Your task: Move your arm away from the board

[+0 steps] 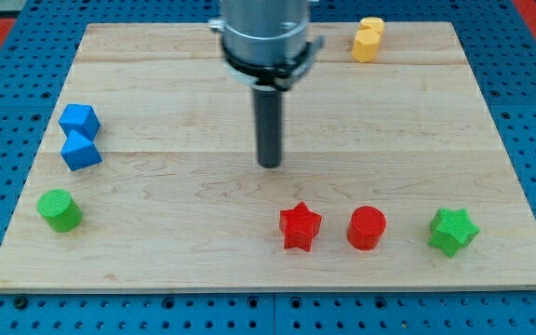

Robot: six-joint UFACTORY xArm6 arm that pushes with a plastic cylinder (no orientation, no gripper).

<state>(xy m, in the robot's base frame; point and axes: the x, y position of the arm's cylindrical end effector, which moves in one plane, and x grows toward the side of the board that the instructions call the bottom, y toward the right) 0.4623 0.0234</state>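
My tip [270, 165] moves near the middle of the wooden board [175, 251], touching no block. A red star [300, 227] lies below it and slightly to the view's right, with a red cylinder [367, 228] beside that and a green star [452, 232] further right. Two blue blocks [80, 137] sit joined at the view's left edge of the board. A green cylinder [60, 210] lies below them. A yellow block [368, 40] sits at the view's top right.
The arm's grey body [266, 37] hangs over the board's top centre. A blue perforated table [7, 37] surrounds the board on all sides.
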